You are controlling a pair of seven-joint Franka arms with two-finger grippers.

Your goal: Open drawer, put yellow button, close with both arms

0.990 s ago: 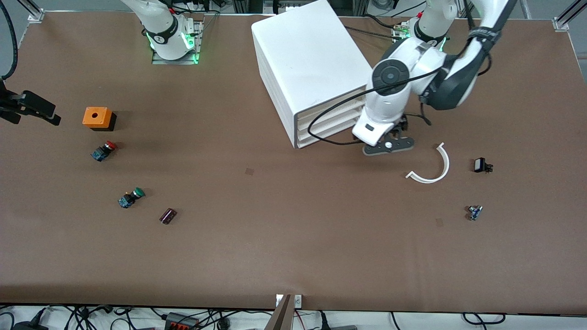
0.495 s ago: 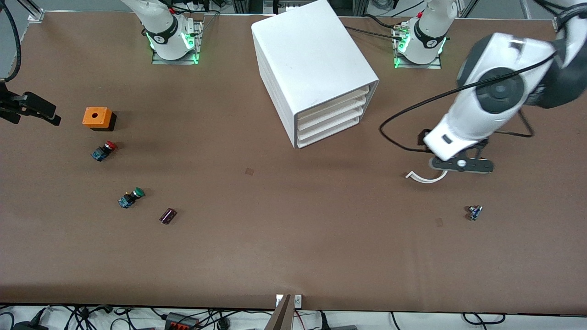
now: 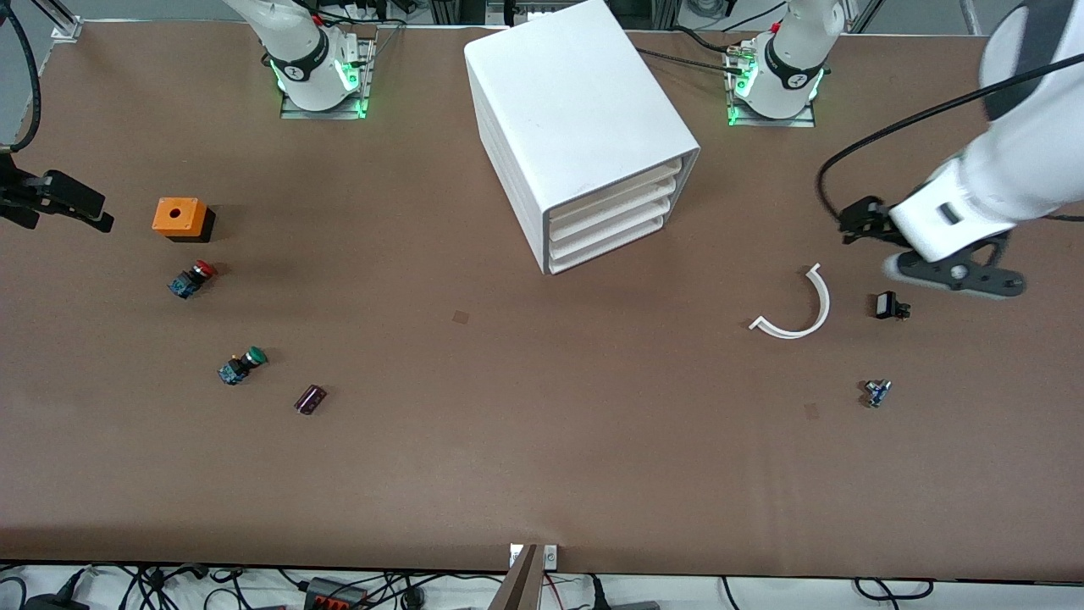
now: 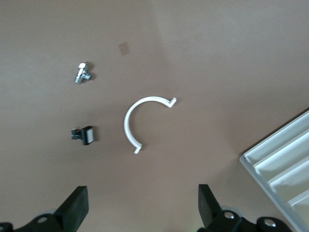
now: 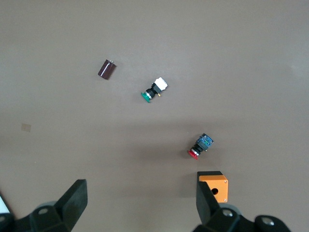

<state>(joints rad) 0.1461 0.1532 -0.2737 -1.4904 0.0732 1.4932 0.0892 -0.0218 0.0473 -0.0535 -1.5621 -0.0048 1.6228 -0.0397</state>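
Nearby, a white clip (image 3: 796, 309) and black switch (image 3: 889, 305) lie, seemingly apart.

White jointed arms (image 3: 1016, 161), black cable loop, green-lit bases (image 3: 318, 80), black two-finger end effectors.

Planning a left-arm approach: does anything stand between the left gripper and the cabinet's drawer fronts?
Nothing visible blocks it. The open left gripper hangs over the table toward the left arm's end. Only a flat white curved strip lies near that path, slightly nearer the camera than the shut drawers.
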